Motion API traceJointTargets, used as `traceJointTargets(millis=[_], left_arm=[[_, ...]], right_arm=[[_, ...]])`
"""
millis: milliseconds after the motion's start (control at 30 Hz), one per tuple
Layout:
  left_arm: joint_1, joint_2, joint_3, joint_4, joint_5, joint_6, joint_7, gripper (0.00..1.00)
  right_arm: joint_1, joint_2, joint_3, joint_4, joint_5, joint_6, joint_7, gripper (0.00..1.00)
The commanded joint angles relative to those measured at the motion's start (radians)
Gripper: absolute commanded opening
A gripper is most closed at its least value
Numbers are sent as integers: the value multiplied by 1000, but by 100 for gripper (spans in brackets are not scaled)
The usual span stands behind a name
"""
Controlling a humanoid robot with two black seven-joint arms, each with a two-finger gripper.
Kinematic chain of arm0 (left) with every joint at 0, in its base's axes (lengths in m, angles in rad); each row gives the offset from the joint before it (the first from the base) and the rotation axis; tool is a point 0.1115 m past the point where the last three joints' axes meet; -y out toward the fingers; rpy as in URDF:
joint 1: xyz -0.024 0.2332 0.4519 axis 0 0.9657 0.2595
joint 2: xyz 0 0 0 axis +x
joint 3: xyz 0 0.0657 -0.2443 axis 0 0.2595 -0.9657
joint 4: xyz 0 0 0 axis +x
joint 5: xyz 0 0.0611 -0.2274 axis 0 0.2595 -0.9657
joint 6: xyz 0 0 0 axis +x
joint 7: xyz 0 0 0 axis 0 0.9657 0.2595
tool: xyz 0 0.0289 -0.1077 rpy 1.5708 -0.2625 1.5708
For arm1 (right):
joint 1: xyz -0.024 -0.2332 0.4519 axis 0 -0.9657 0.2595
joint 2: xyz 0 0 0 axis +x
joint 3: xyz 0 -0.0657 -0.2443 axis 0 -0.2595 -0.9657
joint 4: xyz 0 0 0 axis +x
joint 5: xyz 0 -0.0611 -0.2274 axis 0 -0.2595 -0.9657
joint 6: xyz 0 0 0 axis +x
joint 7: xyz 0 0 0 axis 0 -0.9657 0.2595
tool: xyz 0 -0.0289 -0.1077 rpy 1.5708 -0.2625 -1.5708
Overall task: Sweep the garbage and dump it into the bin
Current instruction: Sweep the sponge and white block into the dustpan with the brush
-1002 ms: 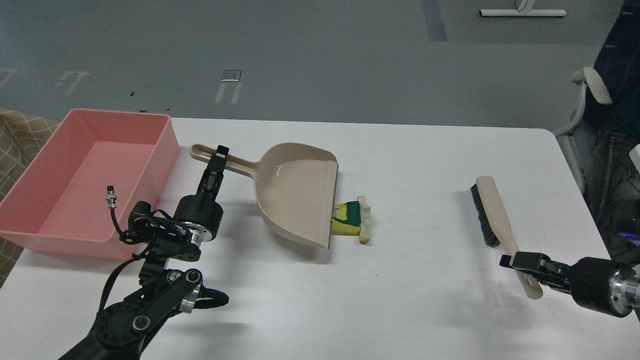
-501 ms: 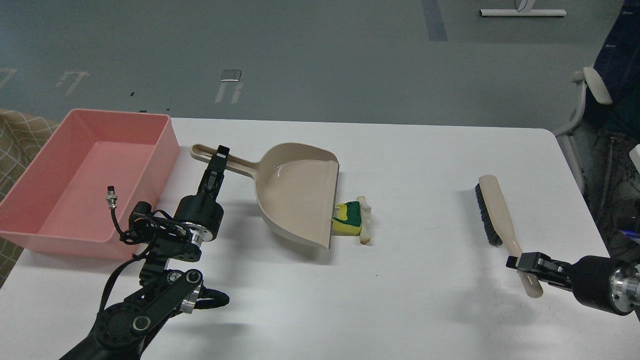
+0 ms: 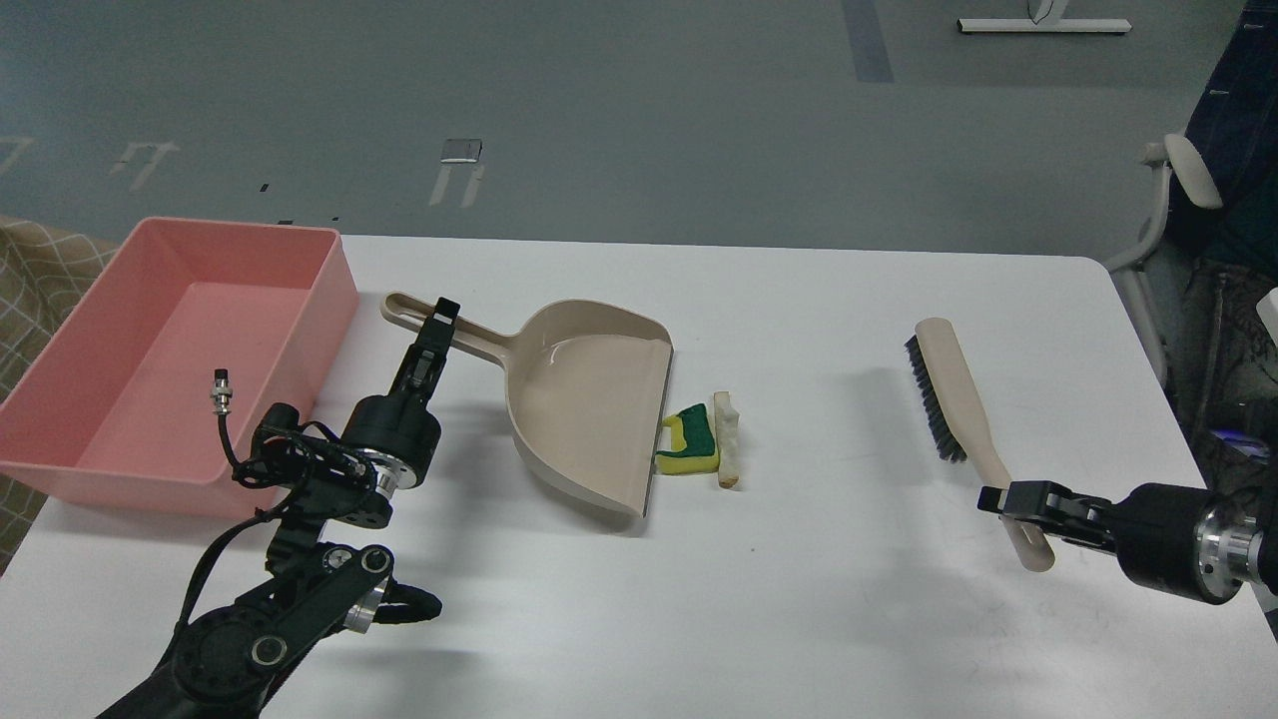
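Note:
The garbage lies mid-table: a yellow sponge piece with a dark green layer (image 3: 689, 446) and a thin pale slice (image 3: 726, 437) beside it, right at the mouth of the beige dustpan (image 3: 589, 399). My left gripper (image 3: 439, 322) is shut on the dustpan handle. My right gripper (image 3: 1010, 499) is shut on the handle of the beige black-bristled brush (image 3: 951, 399), held to the right of the garbage. The pink bin (image 3: 160, 350) stands at the table's left, with nothing in it.
The white table (image 3: 799, 599) runs to its right edge near a chair (image 3: 1178, 210). A cloth-covered surface (image 3: 35, 280) lies left of the bin. Grey floor lies beyond the far edge.
My right gripper has carried the brush left and away from me. The dustpan has shifted slightly left and the sponge piece has tipped lower beside its lip.

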Motion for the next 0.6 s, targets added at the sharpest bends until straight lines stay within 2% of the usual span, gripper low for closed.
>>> traceJointTargets(millis=[0,234,568], left_arm=[[6,7,2,3,5,6,-15,0],[9,4,10,14,5,16,-42,0],[26,-4,10,14,6,16,-47,0]], right_arm=[[-6,1,-1,1,2,8,-2,0],[-13,65,-15,-1,3,20,-4,0],[24,149,-66,-9,23,46,-19,0]])
